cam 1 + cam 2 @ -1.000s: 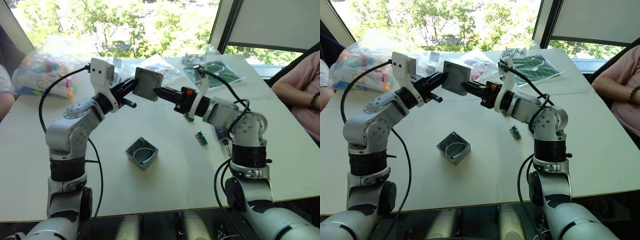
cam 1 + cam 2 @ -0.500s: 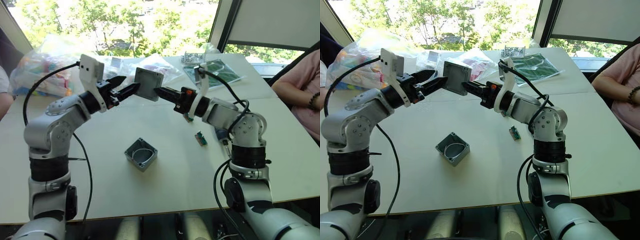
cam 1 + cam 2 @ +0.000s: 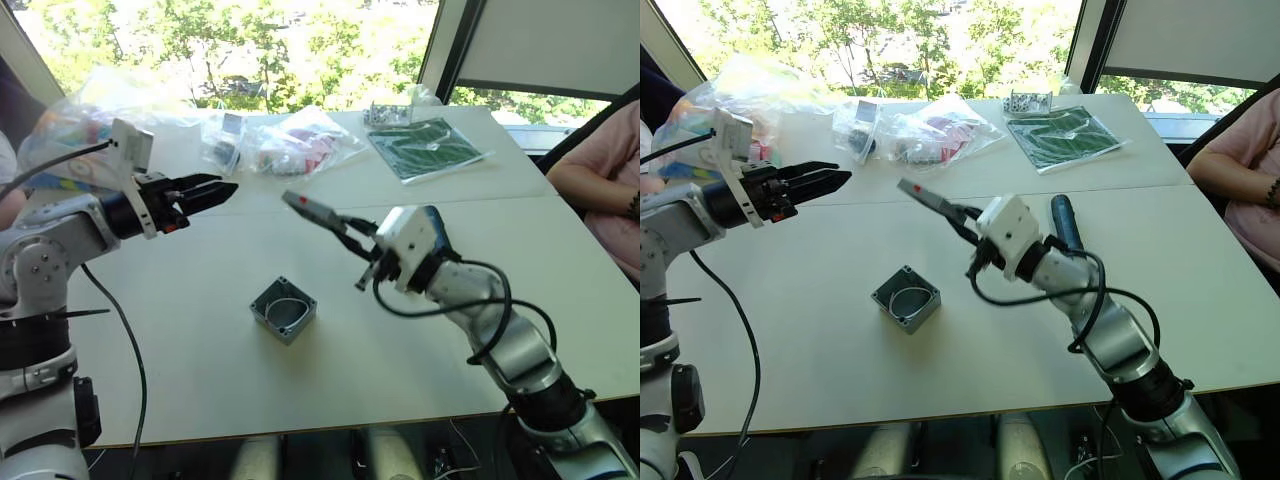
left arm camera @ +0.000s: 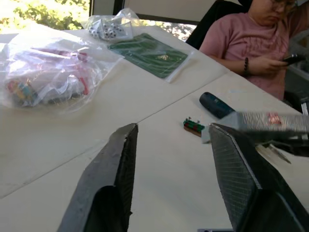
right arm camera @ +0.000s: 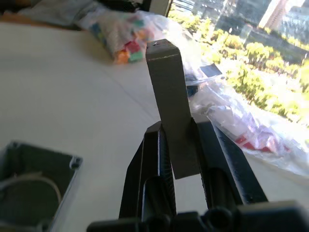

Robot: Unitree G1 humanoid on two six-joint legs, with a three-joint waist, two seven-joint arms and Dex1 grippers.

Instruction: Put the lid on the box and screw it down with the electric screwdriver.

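The lid [image 3: 305, 205], a shallow grey cover, hangs edge-on in the air above the table, with my right gripper [image 3: 335, 222] shut on its near edge; the right wrist view shows the lid [image 5: 171, 96] pinched between both fingers. Below and to the left of it, the open grey box [image 3: 283, 308] sits on the table with a white wire inside. My left gripper [image 3: 222, 188] hovers open to the left, apart from the lid, nothing between its fingers [image 4: 116, 159]. The electric screwdriver [image 3: 1060, 215] lies on the table behind my right arm.
Clear bags of coloured parts [image 3: 80, 130] and a bagged green board [image 3: 425, 145] lie at the table's back. A small green connector [image 4: 194, 126] rests near the screwdriver. A person in pink [image 4: 251, 43] sits at the right edge.
My left gripper opened and drew back to the left. My right arm swung nearer and lower with the lid, turning it edge-on above the box.
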